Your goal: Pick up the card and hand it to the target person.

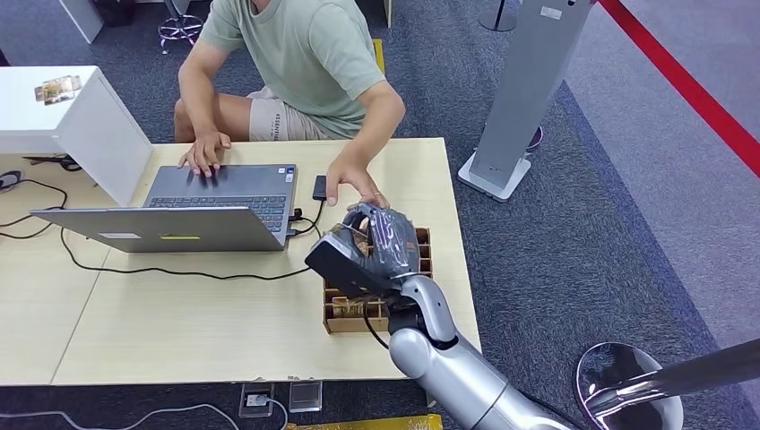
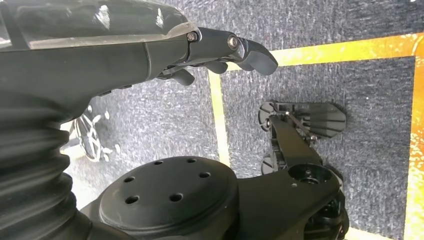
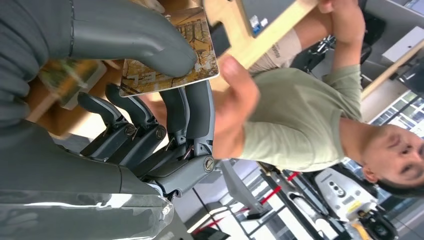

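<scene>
My right hand [image 1: 376,242] is raised over the wooden card rack [image 1: 345,315] on the table and pinches a brown patterned card [image 3: 172,52] between its thumb and fingers [image 3: 192,107]. The person's hand [image 1: 351,184] reaches across the table toward it, its fingertips [image 3: 235,67] close to the card's edge; whether they touch it I cannot tell. The person [image 1: 305,63] sits at the far side in a green shirt. My left hand [image 2: 220,47] hangs down over the carpet, fingers curled in, holding nothing.
An open laptop [image 1: 193,210] stands on the table [image 1: 179,322] to the left, the person's other hand on its keys. A black cable [image 1: 170,269] runs across the tabletop. A grey pillar base [image 1: 497,170] and a round-based barrier post stand on the right.
</scene>
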Robot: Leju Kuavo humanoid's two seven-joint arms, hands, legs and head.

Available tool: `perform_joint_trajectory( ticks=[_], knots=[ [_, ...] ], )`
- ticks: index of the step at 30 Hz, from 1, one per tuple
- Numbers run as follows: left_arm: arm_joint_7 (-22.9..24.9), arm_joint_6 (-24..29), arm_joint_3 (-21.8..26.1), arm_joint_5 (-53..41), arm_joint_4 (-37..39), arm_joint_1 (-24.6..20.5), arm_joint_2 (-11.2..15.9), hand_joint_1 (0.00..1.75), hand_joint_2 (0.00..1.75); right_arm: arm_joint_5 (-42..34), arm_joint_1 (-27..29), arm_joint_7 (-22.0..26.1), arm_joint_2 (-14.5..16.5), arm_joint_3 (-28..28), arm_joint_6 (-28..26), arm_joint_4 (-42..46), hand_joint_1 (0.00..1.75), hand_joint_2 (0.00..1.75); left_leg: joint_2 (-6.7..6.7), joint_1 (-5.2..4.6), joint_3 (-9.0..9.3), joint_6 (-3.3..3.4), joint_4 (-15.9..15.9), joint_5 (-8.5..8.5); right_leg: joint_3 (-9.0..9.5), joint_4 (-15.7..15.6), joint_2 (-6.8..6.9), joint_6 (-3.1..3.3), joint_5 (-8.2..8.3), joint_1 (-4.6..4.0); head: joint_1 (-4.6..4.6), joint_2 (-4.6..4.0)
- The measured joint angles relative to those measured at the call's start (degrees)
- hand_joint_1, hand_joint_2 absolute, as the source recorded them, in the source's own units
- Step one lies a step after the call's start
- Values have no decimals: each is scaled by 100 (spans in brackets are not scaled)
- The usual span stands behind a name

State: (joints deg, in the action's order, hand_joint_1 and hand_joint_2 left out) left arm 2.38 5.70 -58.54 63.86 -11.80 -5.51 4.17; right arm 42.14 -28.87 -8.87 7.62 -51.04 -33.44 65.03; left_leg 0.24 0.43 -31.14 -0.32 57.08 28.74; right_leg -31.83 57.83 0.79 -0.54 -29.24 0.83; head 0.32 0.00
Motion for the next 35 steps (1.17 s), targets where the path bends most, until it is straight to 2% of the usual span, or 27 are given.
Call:
perform_joint_trajectory(
  ticks=[5, 12, 16, 23, 29, 31, 35],
  knots=[
    [31, -13, -90, -36, 0, -16, 0, 0, 175, -171, -838, 151, 408, -57, -48, -1050, 171, 175, -2, 0, -1, 0, 0, -4, 0, 1, 6, 0, 1, 0, -5, 0],
    [94, 30, -178, -14, 0, -21, 0, 0, 175, -150, -1382, 160, 831, -94, -201, -2281, 171, 175, -3, 0, -2, 0, 0, -4, -1, 1, 7, 0, 0, 0, 4, 0],
    [73, 14, -234, -12, 0, -20, 0, 0, 175, -136, -1444, 136, 907, -102, -352, -2661, 0, 175, -3, 0, -1, 0, 1, -3, -1, 0, 6, -1, 0, 0, 4, 0],
    [-44, -83, -375, -71, 0, -24, 0, 0, 175, -85, -1452, 60, 930, -119, -461, -3013, 0, 175, -2, 0, 1, 0, 1, -4, -1, 0, 3, -1, 1, 0, 0, 0],
    [-5, 37, -434, 47, 0, -21, 0, 0, 175, 110, -1437, 146, 919, -67, -603, -3091, 0, 175, -2, 0, 1, 0, 1, -4, -2, 0, 3, -1, 1, 0, 1, 0],
    [10, 69, -437, 80, 0, -19, 0, 0, 175, 398, -1369, 386, 901, 74, -621, -2974, 0, 175, -2, 0, 2, 0, 1, -4, -2, 0, 2, -1, 1, 0, 2, 0],
    [27, 111, -443, 128, 0, -14, 0, 0, 175, 995, -1003, 1338, 894, 677, -637, -2384, 0, 175, -3, 0, 1, 0, 2, -3, -2, 0, 4, -1, 1, 0, 0, 1]
  ],
)
